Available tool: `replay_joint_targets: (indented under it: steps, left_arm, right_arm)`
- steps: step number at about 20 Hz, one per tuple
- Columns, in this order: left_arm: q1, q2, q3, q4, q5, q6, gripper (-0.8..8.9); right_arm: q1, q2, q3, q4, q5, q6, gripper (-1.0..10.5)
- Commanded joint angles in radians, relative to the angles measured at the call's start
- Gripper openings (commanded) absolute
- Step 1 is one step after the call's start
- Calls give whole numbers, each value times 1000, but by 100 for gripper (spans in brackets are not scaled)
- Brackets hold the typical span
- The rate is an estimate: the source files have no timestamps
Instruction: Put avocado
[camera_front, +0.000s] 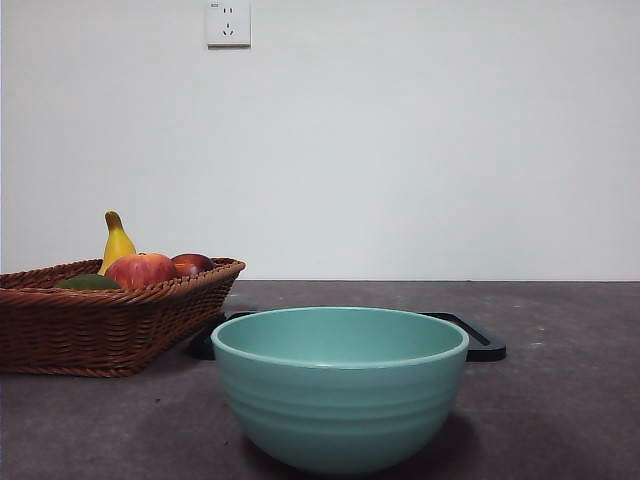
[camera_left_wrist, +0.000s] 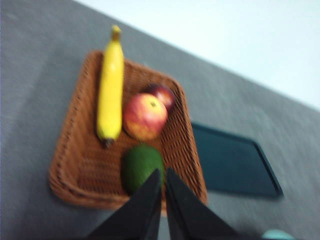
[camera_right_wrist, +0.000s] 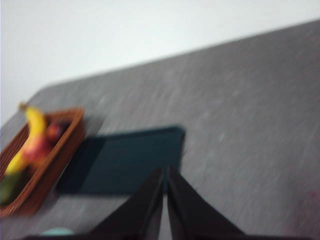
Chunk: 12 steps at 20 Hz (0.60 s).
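Observation:
The avocado (camera_left_wrist: 141, 166), dark green and rounded, lies in the wicker basket (camera_left_wrist: 75, 165) beside a red apple. In the front view only a green sliver of the avocado (camera_front: 88, 283) shows above the basket rim (camera_front: 120, 300). My left gripper (camera_left_wrist: 163, 175) hovers high above the table, short of the basket, jaws shut, its tips pointing toward the basket. My right gripper (camera_right_wrist: 164, 172) is shut too, high over the table short of the dark tray (camera_right_wrist: 125, 160), holding nothing. Neither arm appears in the front view.
The basket also holds a yellow banana (camera_left_wrist: 111, 85), a red apple (camera_left_wrist: 145, 116) and a darker red fruit (camera_left_wrist: 162, 94). A teal bowl (camera_front: 340, 385) stands at the table's front centre. A black flat tray (camera_front: 480, 340) lies behind the bowl, to the right of the basket.

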Motion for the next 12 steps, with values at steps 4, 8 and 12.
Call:
replay_joint_targets:
  steps: [4, 8, 12]
  left_arm:
    - [-2, 130, 138, -147, 109, 166, 15]
    - [-25, 187, 197, -221, 167, 208, 15]
    - [-61, 227, 246, -316, 213, 248, 15]
  right_arm:
    - [8, 144, 165, -212, -111, -132, 7]
    - [40, 212, 238, -324, -156, -173, 7]
    - [117, 259, 275, -425, -200, -219, 7]
